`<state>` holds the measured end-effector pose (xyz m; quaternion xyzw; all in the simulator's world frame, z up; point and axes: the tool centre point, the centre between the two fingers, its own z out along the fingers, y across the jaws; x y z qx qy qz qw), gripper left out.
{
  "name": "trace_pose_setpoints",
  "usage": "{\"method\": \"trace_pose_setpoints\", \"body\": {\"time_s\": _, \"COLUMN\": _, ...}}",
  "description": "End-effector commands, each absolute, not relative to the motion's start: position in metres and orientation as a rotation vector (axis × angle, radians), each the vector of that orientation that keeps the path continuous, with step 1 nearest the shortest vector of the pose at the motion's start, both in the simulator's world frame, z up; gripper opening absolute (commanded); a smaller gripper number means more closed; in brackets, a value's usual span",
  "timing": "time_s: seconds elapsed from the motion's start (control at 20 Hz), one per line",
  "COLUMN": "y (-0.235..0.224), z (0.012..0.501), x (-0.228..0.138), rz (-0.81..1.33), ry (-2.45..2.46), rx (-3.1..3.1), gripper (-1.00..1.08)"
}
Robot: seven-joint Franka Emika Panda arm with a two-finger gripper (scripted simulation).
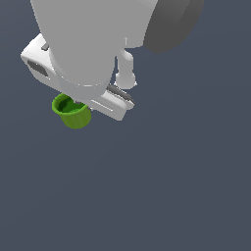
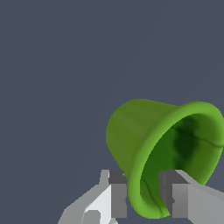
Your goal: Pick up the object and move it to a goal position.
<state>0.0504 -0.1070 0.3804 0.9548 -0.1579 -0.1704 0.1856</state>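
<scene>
Jaws clamped across the rim of the green cup (image 2: 148, 144), one finger (image 2: 117, 194) outside the wall, the other inside; the cup hangs tilted beneath the white gripper (image 2: 144, 197), over the plain grey worktop (image 1: 186, 186).

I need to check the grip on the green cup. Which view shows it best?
The wrist view: the green cup fills it, its rim wall between the gripper fingers. The exterior view shows the green cup small, partly hidden under the arm.

cup (image 2: 148, 144) rim between gripper (image 2: 143, 199) fingers, one inside, one outside
</scene>
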Motion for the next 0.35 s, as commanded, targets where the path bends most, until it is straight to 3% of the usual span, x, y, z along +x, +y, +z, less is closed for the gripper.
{"method": "trace_pose_setpoints", "body": {"time_s": 0.0, "y": -0.1081, "z": 0.3836, "x": 0.0508, "rz": -0.477, "ry": -0.445, "rx": 2.690, "gripper": -1.00}}
{"method": "trace_pose_setpoints", "body": {"time_s": 0.3, "y": -0.1089, "z": 0.3850, "x": 0.0511, "rz": -0.477, "ry": -0.445, "rx": 2.690, "gripper": -1.00}}
